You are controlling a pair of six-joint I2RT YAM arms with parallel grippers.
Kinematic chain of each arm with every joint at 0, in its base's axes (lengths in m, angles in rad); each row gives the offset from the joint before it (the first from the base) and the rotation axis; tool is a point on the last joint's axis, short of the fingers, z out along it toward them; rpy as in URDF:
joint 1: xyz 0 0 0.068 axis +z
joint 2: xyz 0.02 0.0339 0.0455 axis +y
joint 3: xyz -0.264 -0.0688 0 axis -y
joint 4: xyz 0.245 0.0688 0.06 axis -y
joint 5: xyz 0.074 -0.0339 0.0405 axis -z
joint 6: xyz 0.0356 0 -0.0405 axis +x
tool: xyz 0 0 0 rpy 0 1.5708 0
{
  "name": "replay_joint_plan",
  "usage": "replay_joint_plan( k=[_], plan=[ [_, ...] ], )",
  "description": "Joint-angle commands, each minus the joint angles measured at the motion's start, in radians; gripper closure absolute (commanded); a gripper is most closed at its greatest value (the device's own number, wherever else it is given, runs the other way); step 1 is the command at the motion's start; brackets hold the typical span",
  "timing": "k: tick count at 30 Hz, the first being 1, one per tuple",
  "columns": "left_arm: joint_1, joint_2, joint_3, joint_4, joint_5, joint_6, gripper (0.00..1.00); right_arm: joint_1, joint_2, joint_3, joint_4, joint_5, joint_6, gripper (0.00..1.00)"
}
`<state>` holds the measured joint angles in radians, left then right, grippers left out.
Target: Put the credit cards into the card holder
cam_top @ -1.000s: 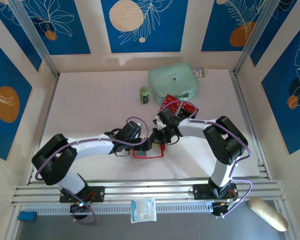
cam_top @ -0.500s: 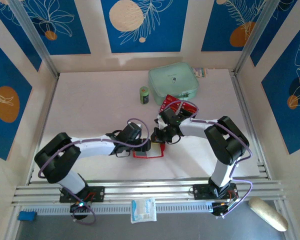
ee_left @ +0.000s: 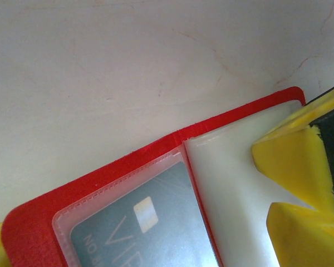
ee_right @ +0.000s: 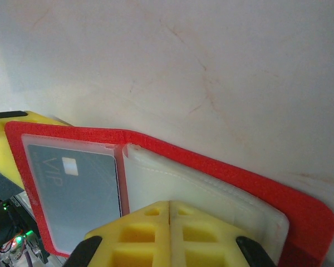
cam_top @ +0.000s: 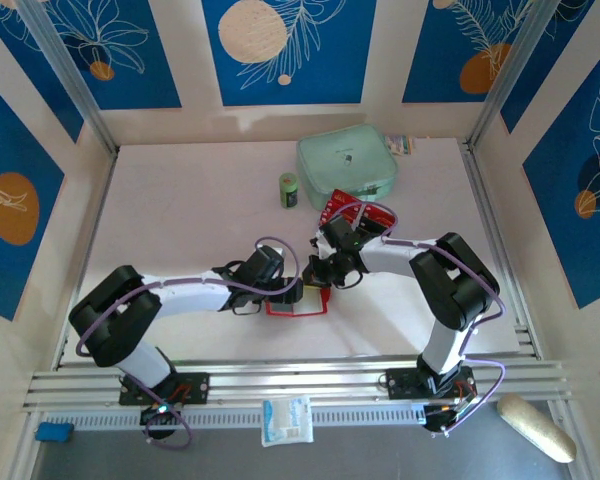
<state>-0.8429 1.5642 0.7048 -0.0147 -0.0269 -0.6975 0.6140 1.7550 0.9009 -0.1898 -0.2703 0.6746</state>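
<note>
Overhead: both arms are reaching in toward the middle of the counter (cam_top: 180, 220), and the two grippers are meeting over the card holder (cam_top: 305, 305).

- Card holder is lying open and flat, inner side up, directly beneath both grippers. Red cover (ee_left: 100, 189) with a clear pocket on one half and a pale pocket on the other.
- Left gripper (cam_top: 288, 292) is hanging low over the holder with its jaws spread wide, straddling it. In the right wrist view one of its yellow fingers (ee_right: 3, 150) is sitting against the holder's outer edge on the clear-pocket side. It is not squeezing.
- Right gripper (ee_right: 170, 214) is nearly closed, yellow fingers pressed together, most likely with a thin edge of the card holder between them. Its tips are at the pale pocket of the card holder (ee_right: 211, 161).
- A dark card (ee_left: 128, 233) marked "VIP" is sitting inside the clear pocket, just beside the right gripper's tips (ee_right: 78, 183).
- Loose credit cards (cam_top: 358, 212), red and black, are lying beyond the right gripper (cam_top: 322, 278), partly under that arm's wrist.
- Mint-green zip pouch (cam_top: 347, 165) is resting farther out past those cards, with a small green can (cam_top: 289, 190) beside it.
</note>
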Motion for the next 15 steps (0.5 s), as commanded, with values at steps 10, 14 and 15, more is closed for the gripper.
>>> replay_joint_plan(
  k=[10, 14, 15],
  plan=[
    [-0.005, 0.033, -0.029, -0.059, 0.001, 0.007, 0.05, -0.047, -0.065, 0.019, -0.086, 0.008, -0.061, 1.00],
    [-0.006, 0.032, -0.028, -0.059, 0.002, 0.007, 0.03, -0.044, -0.036, 0.023, -0.082, 0.005, -0.065, 1.00],
    [-0.006, 0.033, -0.028, -0.058, 0.002, 0.008, 0.03, -0.042, -0.027, 0.023, -0.079, 0.005, -0.066, 1.00]
  ],
)
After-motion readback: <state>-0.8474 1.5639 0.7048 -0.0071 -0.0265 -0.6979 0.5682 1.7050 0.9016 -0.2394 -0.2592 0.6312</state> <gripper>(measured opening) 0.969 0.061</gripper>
